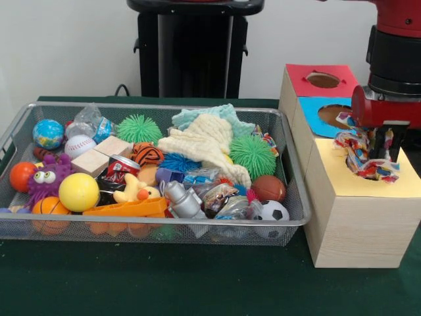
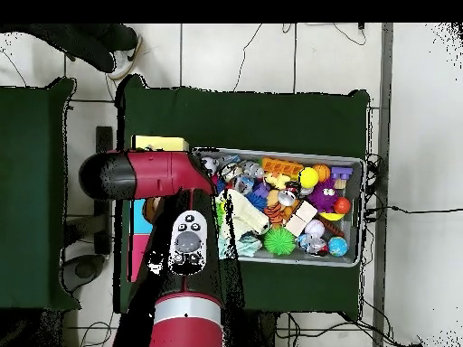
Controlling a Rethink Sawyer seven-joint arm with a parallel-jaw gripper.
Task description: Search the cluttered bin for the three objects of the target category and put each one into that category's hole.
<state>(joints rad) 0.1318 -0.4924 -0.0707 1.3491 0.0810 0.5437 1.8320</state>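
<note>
My gripper (image 1: 377, 153) hangs at the right over the pale wooden box with the yellow top (image 1: 335, 178). It is shut on a floppy piece with a red, blue, yellow and white pattern (image 1: 357, 153). The piece dangles right at the yellow hole and hides it. The silver wire-mesh bin (image 1: 151, 222) lies to the left, full of toys. Another patterned soft piece (image 1: 265, 139) shows at the bin's back right, beside a green spiky ball (image 1: 252, 155). In the overhead view my arm (image 2: 185, 239) covers the gripper; the yellow top (image 2: 161, 143) and the bin (image 2: 354, 260) show.
The blue-topped box (image 1: 314, 113) and the red-topped box (image 1: 309, 74) stand behind the yellow one. The bin holds a cream cloth (image 1: 204, 141), a yellow ball (image 1: 78, 191), foil packets (image 1: 220, 196) and several balls. A person's shoe (image 2: 122, 54) shows at the overhead view's top left.
</note>
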